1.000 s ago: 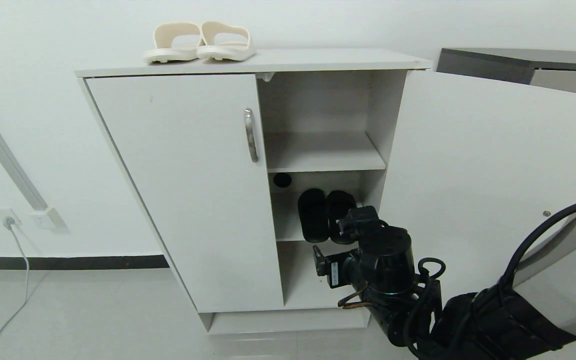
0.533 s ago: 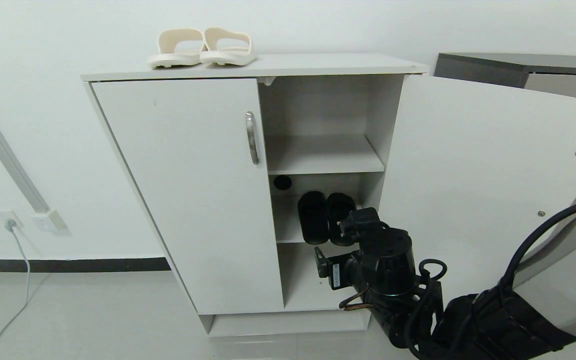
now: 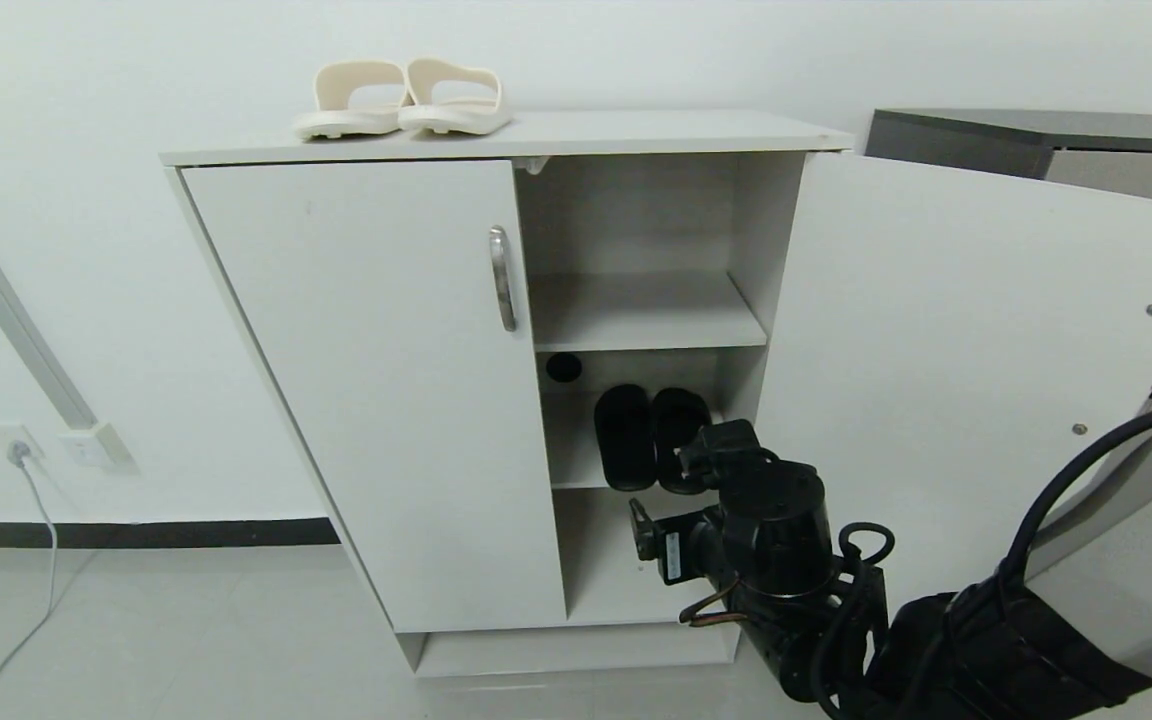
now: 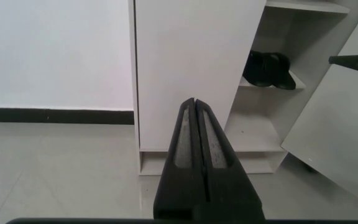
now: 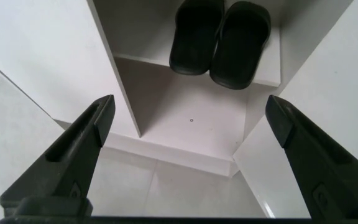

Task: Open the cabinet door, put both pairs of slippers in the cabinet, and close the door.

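At the upper left of the head view, the pair of cream open-toed rubber slippers (image 3: 401, 97) sits on top of the white two-door wooden cabinet (image 3: 656, 128), not yet stowed. Below it the left door (image 3: 366, 380) is shut, with its slim metal handle (image 3: 502, 278) on the inner edge. Your left gripper (image 4: 194, 106) hangs well back from that door, fingers pressed together and empty.

In the centre, the pair of black rubber slippers (image 3: 651, 438) lies side by side on the middle shelf (image 3: 568, 450). Just before them, your right gripper (image 5: 190, 106) has its fingers spread wide, holding nothing. At the right, the open door (image 3: 946, 330) stands swung out.

I judge the first pair placed. Next you need to raise an arm to the cabinet top, grip the cream pair and set it on a free shelf.
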